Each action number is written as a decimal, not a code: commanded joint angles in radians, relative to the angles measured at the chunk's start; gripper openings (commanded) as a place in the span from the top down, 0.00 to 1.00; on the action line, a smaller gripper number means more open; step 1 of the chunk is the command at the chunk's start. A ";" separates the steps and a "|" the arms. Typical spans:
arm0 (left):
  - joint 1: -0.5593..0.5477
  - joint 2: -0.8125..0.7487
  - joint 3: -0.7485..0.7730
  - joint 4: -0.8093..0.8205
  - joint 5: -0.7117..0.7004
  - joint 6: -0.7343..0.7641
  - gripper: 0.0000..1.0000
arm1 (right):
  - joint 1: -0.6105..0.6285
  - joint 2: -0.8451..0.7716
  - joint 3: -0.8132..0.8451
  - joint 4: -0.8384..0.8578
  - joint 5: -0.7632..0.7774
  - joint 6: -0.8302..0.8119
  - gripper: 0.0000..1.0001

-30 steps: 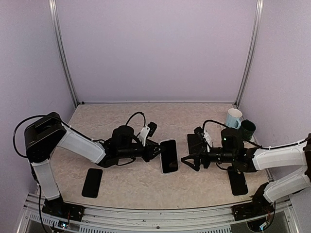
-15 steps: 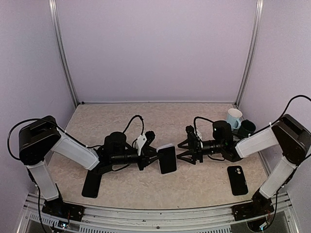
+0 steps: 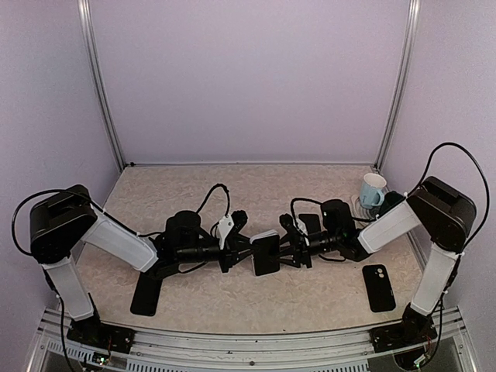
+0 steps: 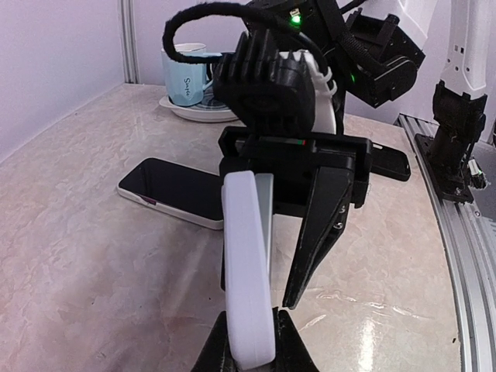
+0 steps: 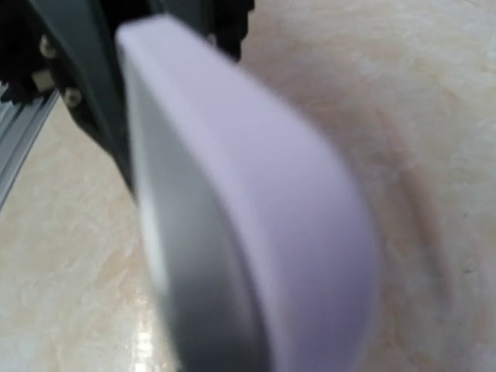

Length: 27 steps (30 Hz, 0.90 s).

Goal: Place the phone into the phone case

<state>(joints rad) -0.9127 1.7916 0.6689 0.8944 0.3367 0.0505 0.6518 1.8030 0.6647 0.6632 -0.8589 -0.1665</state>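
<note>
Phone (image 4: pixel 264 203) and white case (image 4: pixel 245 271) are held together on edge above the middle of the table (image 3: pixel 232 194). The grey slab lies against the case's inner face, and I cannot tell whether it is fully seated. Left gripper (image 3: pixel 245 250) has its fingers pinched on the left edge of the case. Right gripper (image 3: pixel 289 246) faces it from the opposite side, fingers part-spread and straddling the right edge. The one finger (image 4: pixel 318 232) I can see stands just clear of the phone; the other is hidden behind the case. Hazard 1: if the right fingers press off-centre or on one corner only, I expect the case to twist in the narrow left pinch and the phone to pop out or drop. Hazard 2: the grippers are nearly nose to nose, so any advance risks finger-to-finger contact. Hazard 3: the right wrist view is filled by a blurred case edge and gives me no alignment cue. Surroundings: a second phone (image 4: pixel 174 190) lies flat just behind the right gripper. A mug (image 3: pixel 373 188) on a saucer (image 4: pixel 198 112) stands at the far right, and a black case (image 3: pixel 378 287) lies at the near right. A dark phone (image 3: pixel 146 293) lies under the left arm (image 3: pixel 124 232). Only the second phone sits close to the work; I judge it a snag risk on a low retreat.
</note>
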 commanded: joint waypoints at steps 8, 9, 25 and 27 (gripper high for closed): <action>0.009 0.023 -0.011 -0.129 -0.058 0.053 1.00 | 0.019 -0.003 -0.009 0.071 -0.016 0.001 1.00; 0.008 0.021 -0.011 -0.130 -0.057 0.053 1.00 | 0.019 -0.005 -0.010 0.075 -0.016 0.002 1.00; -0.027 0.033 0.120 -0.161 -0.044 0.029 0.58 | 0.031 -0.071 -0.049 0.065 0.048 -0.012 1.00; -0.029 0.025 0.113 -0.136 -0.028 0.012 0.62 | 0.032 -0.079 -0.051 0.054 0.053 -0.011 1.00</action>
<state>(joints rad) -0.9310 1.8191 0.7586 0.7483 0.3016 0.0799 0.6727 1.7767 0.6243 0.6865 -0.8177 -0.1814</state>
